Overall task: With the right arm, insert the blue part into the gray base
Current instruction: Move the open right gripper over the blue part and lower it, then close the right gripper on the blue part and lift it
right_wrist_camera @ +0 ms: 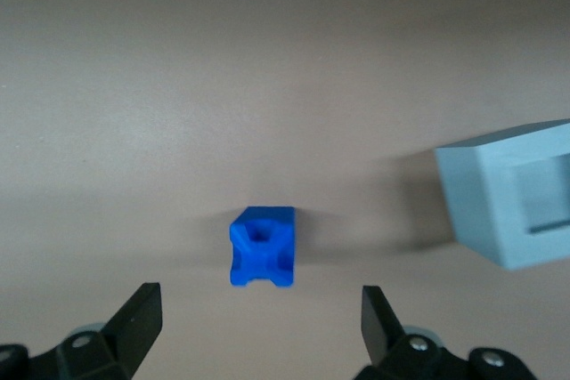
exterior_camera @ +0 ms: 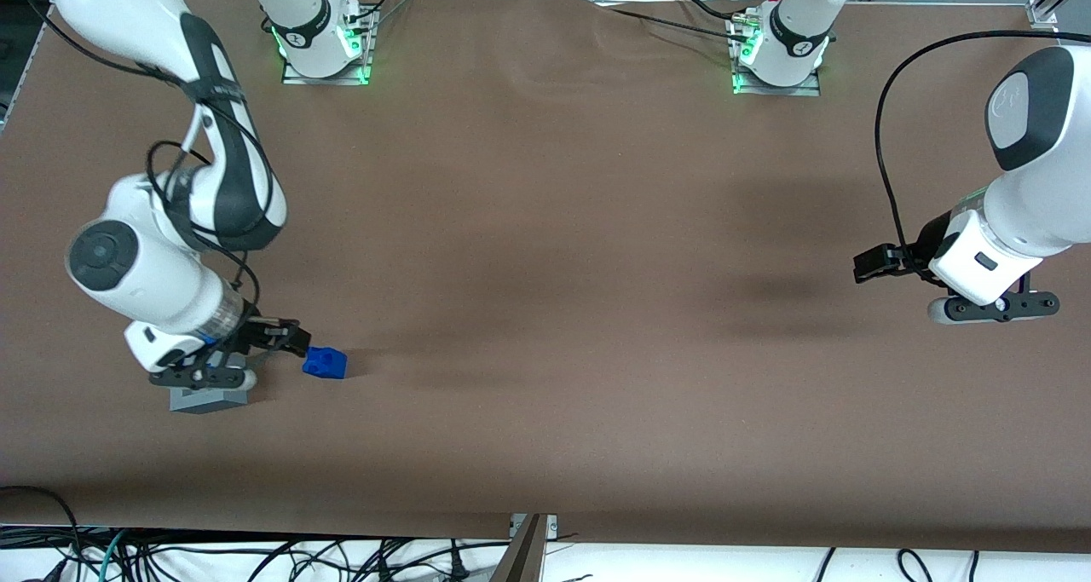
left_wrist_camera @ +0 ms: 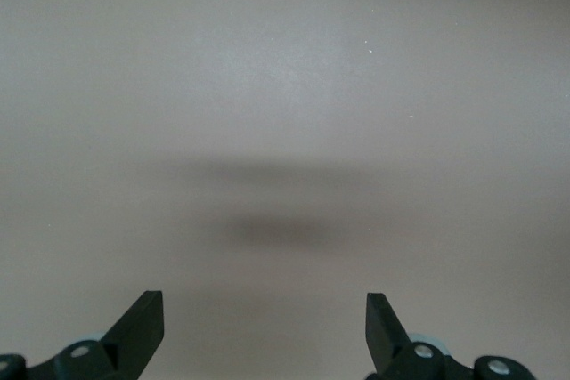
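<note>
Gripper (right_wrist_camera: 258, 309): jaws spread, empty, low over the table.
Blue part (right_wrist_camera: 262, 247): centred just ahead of the jaws.
Gray base (right_wrist_camera: 511, 195): apart, alongside.

Open pincer (right_wrist_camera: 258, 309) faces blue part (right_wrist_camera: 262, 247) unobstructed; gray base (right_wrist_camera: 512, 193) beside it.

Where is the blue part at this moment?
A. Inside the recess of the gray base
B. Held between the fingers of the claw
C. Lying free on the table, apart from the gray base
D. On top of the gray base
C: the blue part lies on the brown table, apart from the gray base, and the right arm's open claw hangs near it without touching it.
</note>
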